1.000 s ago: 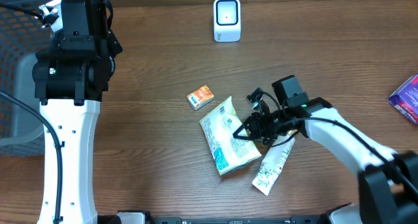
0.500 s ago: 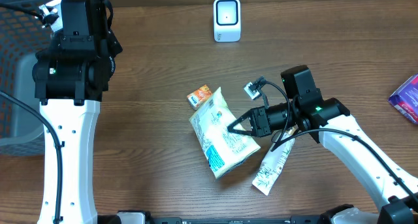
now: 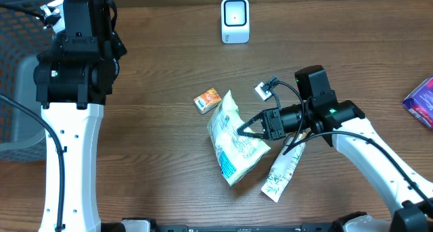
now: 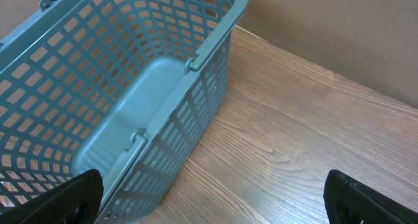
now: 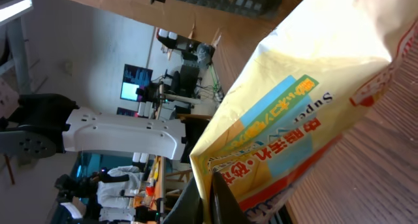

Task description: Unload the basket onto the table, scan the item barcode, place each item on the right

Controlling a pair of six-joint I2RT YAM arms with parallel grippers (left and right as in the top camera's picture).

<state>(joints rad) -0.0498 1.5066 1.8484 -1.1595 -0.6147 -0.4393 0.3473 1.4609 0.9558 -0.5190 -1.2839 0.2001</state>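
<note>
- My right end effector point(image 3: 242, 131) pinches the snack bag point(image 3: 231, 145) by its edge at the counter's point(image 3: 155, 124) centre; the scanner point(image 3: 235, 19) sits at twelve o'clock.
- My left end effector point(image 4: 210, 194) is spread wide beside the basket point(image 4: 98, 87).

The one word I can read is "Super", in dark letters on the pale yellow plastic pouch point(image 5: 307, 87), in the right wrist view. Beside it run large red characters and a green band with yellow ones, in an East Asian script I cannot make out. Overhead, print on the small orange box point(image 3: 208, 100) and the white green-marked sachet point(image 3: 281, 172) is too small to read.
</note>
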